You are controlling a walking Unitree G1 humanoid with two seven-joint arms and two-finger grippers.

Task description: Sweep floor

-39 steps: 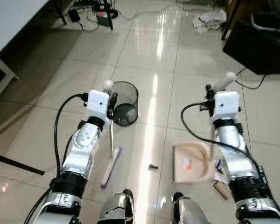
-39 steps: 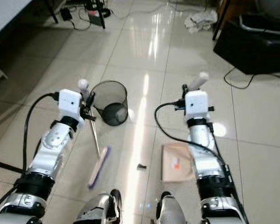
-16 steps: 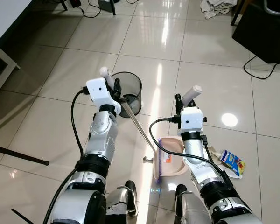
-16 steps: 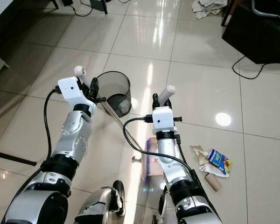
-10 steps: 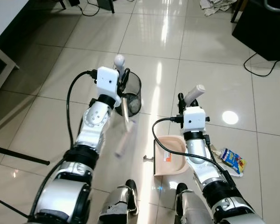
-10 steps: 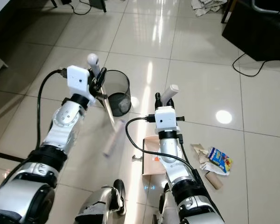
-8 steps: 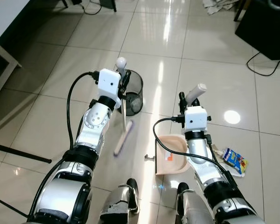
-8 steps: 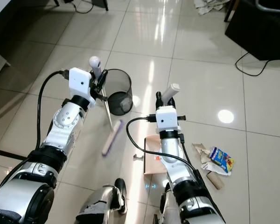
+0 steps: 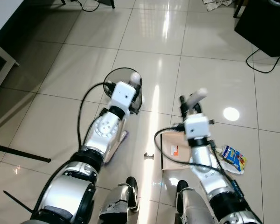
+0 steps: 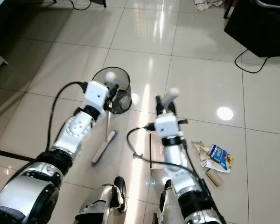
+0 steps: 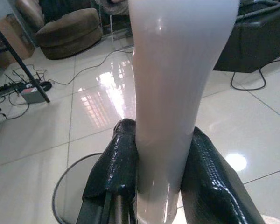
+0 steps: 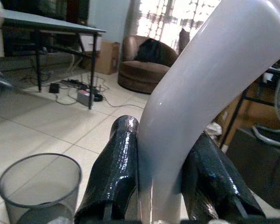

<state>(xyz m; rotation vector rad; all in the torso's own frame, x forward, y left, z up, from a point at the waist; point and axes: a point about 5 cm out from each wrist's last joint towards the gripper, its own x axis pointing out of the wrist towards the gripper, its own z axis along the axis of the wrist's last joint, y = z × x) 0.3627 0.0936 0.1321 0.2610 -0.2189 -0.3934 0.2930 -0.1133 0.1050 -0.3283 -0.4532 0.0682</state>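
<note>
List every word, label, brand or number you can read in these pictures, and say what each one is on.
No text can be read.
Snack packet on the floor beside the right arm: colourful print, too small and blurred to read.
Dustpan, held by the right claw: an orange mark inside, too small to make out.
Broom, held by the left claw: no lettering visible.
Mesh bin: no label visible.

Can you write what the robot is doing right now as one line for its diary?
left pincer: shut on broom | right pincer: shut on dustpan | bin: ahead | litter: right of dustpan, unswept
</note>
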